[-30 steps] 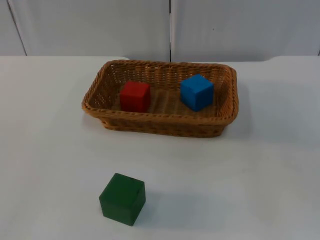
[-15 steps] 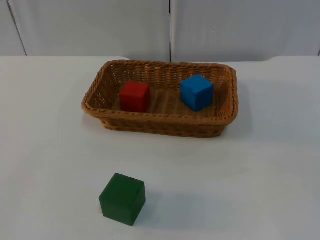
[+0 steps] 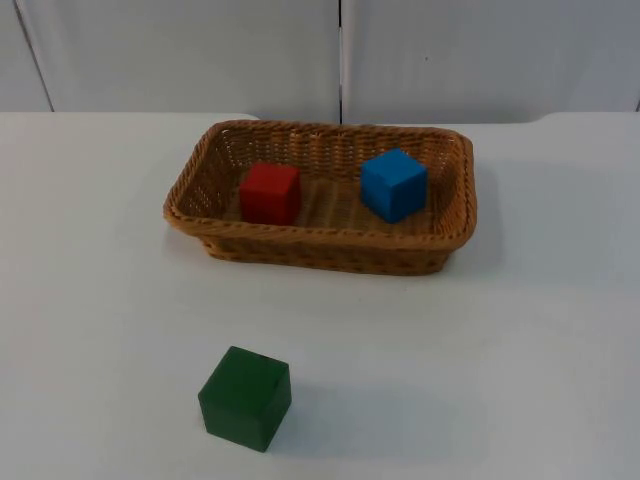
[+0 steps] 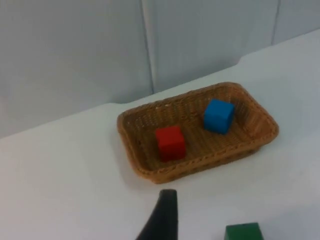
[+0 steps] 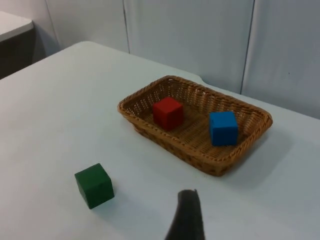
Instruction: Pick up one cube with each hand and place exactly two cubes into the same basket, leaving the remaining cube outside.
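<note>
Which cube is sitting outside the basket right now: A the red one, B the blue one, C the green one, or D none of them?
C: the green cube sits on the table in front of the basket, which holds the red cube and the blue cube.

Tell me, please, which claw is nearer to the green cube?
Left, probably. The green cube lies well below the left claw; the right claw is back from it, with more bare table between them.

Rough woven wicker basket (image 3: 330,250), three matt smooth-faced cubes (image 3: 245,397), smooth matt white table top (image 3: 520,350).
</note>
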You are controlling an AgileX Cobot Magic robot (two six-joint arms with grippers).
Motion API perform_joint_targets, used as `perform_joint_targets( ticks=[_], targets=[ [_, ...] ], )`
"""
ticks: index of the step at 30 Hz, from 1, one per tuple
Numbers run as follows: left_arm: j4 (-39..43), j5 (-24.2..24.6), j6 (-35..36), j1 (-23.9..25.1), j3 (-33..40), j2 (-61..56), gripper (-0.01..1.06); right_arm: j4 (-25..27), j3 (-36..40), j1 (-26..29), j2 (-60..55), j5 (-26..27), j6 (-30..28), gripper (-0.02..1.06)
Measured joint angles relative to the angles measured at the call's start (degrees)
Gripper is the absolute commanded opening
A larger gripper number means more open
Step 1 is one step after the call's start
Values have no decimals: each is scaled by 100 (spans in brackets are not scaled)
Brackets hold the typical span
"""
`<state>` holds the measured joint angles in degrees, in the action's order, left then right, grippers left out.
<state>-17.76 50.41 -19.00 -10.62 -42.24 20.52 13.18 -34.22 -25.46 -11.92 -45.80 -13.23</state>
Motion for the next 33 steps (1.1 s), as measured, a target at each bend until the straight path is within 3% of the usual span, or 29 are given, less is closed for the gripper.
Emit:
perform_joint_targets(
  ticks=[8,15,21,33],
  targets=[
    [616,201,905,0,918,-1009,82,-12,0,0,562,-434,11,63],
    [1302,503,1479,0,983,-1826,82,-329,13,0,878,-898,347,63],
    [1438,869,1558,0,1227,-2024,82,-560,13,0,1164,-1135,547,63],
    [1438,997,1581,0,1256,-2024,82,-992,233,0,1174,-1645,898,63]
  ],
)
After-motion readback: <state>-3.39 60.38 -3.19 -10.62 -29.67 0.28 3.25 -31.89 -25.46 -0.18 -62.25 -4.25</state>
